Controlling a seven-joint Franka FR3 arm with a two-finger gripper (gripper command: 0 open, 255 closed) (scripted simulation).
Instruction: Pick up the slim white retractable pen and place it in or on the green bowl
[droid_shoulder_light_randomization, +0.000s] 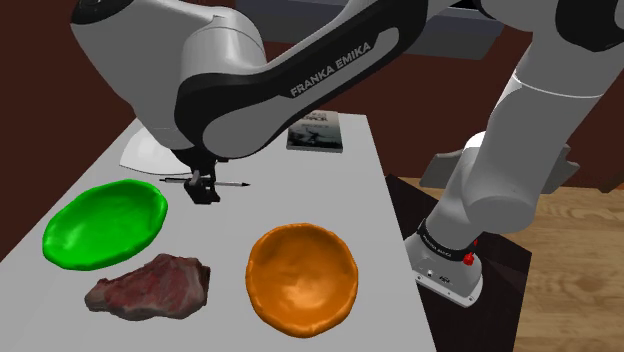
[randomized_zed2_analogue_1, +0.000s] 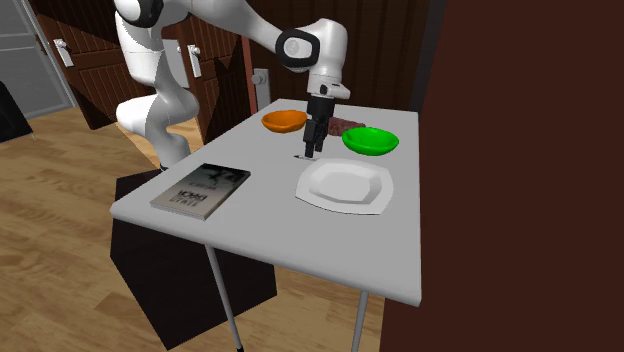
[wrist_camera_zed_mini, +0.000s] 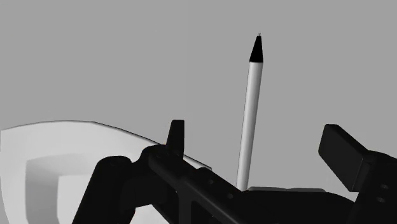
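Shoulder view: the pen (droid_shoulder_light_randomization: 232, 184) lies flat on the grey table (droid_shoulder_light_randomization: 375, 210), near the table's middle. It is just beside the white plate (droid_shoulder_light_randomization: 148, 152) and outside the green bowl (droid_shoulder_light_randomization: 105, 222), which sits by the table's left edge in this view. The black gripper (droid_shoulder_light_randomization: 203, 192) is down over the pen's middle, with its tips at the table top. An orange bowl (droid_shoulder_light_randomization: 302, 275) sits toward the near edge, a reddish-brown lump (droid_shoulder_light_randomization: 150, 285) lies next to the green bowl, and a book (droid_shoulder_light_randomization: 318, 132) lies at the far edge

Second exterior view: the gripper (randomized_zed2_analogue_1: 313, 152) points straight down between the plate (randomized_zed2_analogue_1: 345, 185) and the 2 bowls. The pen (randomized_zed2_analogue_1: 300, 158) is a thin line at its tips. The green bowl (randomized_zed2_analogue_1: 370, 140) stands near the table's right edge in this view, the orange bowl (randomized_zed2_analogue_1: 284, 120) at a far corner, and the book (randomized_zed2_analogue_1: 200, 190) at the near left corner

Wrist view: the 2 fingers (wrist_camera_zed_mini: 175, 137) stand apart, so the hand is open. The pen (wrist_camera_zed_mini: 251, 108) lies between them and touches neither. Its barrel is white and its black tip points away from the hand. The plate's rim (wrist_camera_zed_mini: 51, 159) lies beside 1 finger
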